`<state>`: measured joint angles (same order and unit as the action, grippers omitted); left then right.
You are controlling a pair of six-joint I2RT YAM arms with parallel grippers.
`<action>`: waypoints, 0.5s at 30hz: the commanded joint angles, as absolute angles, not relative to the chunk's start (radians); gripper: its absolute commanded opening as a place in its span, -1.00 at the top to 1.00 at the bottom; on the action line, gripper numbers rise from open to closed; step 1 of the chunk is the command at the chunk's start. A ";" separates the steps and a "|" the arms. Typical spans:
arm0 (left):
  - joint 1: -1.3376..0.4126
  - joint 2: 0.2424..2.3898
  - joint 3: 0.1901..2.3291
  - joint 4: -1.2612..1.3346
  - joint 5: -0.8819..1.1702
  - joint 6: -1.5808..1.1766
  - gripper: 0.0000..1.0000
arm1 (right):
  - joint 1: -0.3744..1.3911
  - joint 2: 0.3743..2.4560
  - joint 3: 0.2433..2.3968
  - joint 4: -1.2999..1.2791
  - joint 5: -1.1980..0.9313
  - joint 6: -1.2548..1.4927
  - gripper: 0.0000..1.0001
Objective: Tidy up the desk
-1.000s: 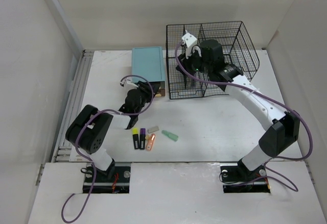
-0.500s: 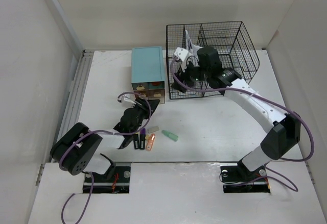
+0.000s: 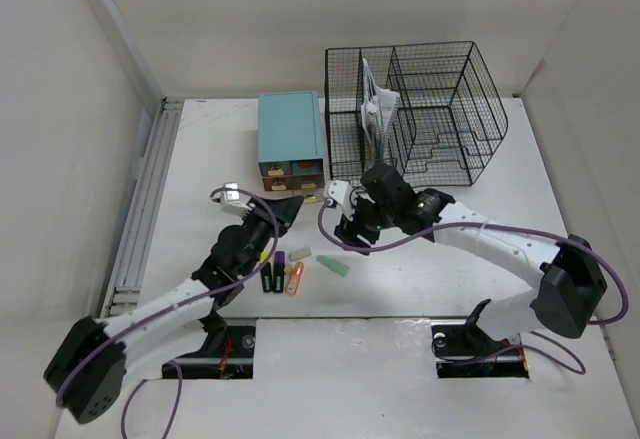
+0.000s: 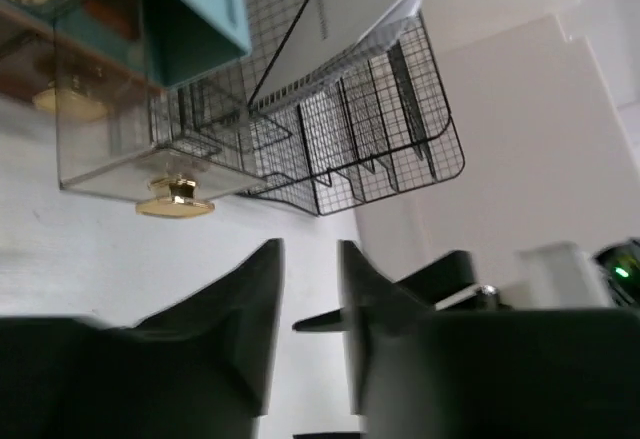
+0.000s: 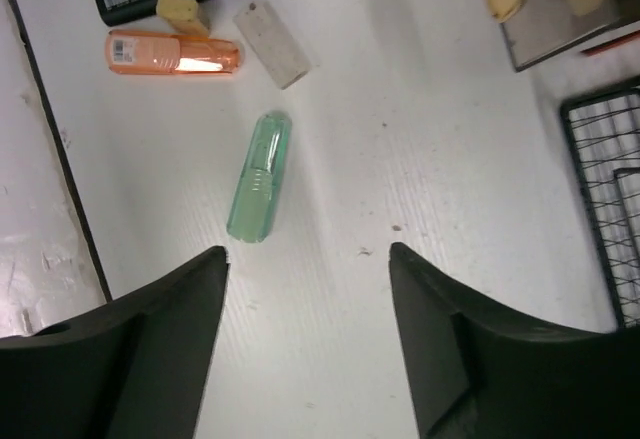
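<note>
So, desk (image 3: 440,259): I see the big white top lying flat under both arms. It fills the middle of my top view, and all the things sit on it.
Rail (image 3: 140,214): grey, and it runs along the desk's 9 o'clock edge.
Markers: a yellow-capped marker (image 3: 266,271) and a purple-capped marker (image 3: 279,270) lie side by side. They are close to the 6 o'clock edge, a bit toward 7 o'clock.
Orange highlighter (image 3: 295,278): it lies right beside the purple one, on its 3 o'clock side.
White eraser (image 5: 272,44): a small flat block at 12 o'clock of the orange highlighter, very near it.
Green tube (image 5: 260,191): it lies flat by itself at 3 o'clock of the bunch and touches nothing else.
Left gripper (image 4: 308,299): it hangs over the desk at 12 o'clock of the markers. I see only a thin gap between its fingers and nothing in it. The tips point at the drawer box.
Right gripper (image 5: 308,289): it hangs at 1 o'clock of the green tube, looking down at it. My fingers are spread wide and hold nothing.
Drawer box (image 3: 290,134): it has a teal top and sits at 11 o'clock from the desk's middle.
Clear drawer (image 4: 120,149): it has a gold knob (image 4: 175,199) on its front.
Wire rack (image 3: 440,109): black, at the 12 o'clock edge, just beside the box on its 3 o'clock side.
Paper (image 3: 375,109): it stands tilted in the rack's 9 o'clock part.
</note>
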<state>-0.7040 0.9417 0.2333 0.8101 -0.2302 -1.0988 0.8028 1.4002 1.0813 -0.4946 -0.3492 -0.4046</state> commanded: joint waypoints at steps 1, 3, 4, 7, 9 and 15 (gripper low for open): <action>-0.721 0.733 0.224 0.613 -0.317 -1.008 0.62 | 0.834 1.367 1.039 -0.381 -0.279 -0.328 -0.38; -0.721 0.636 0.264 0.501 -0.357 -0.982 1.00 | 0.862 1.396 1.023 -0.353 -0.290 -0.328 -0.32; -0.721 0.591 0.281 0.444 -0.371 -0.960 1.00 | 0.871 1.411 1.023 -0.353 -0.290 -0.328 -0.28; -0.721 0.438 0.342 0.264 -0.397 -0.858 1.00 | 0.905 1.491 1.041 -0.344 -0.290 -0.328 -0.28; -0.721 0.338 0.371 0.172 -0.356 -0.787 1.00 | 0.919 1.555 1.060 -0.353 -0.301 -0.339 -0.28; -0.730 0.160 0.541 -0.078 -0.295 -0.612 0.71 | 0.942 1.676 1.107 -0.362 -0.247 -0.305 -0.39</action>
<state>-0.7197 0.2039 0.4469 0.0921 -0.3210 -0.7425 0.9314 1.6592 1.0435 -0.3969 -0.2802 -0.3344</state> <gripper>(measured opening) 0.102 0.686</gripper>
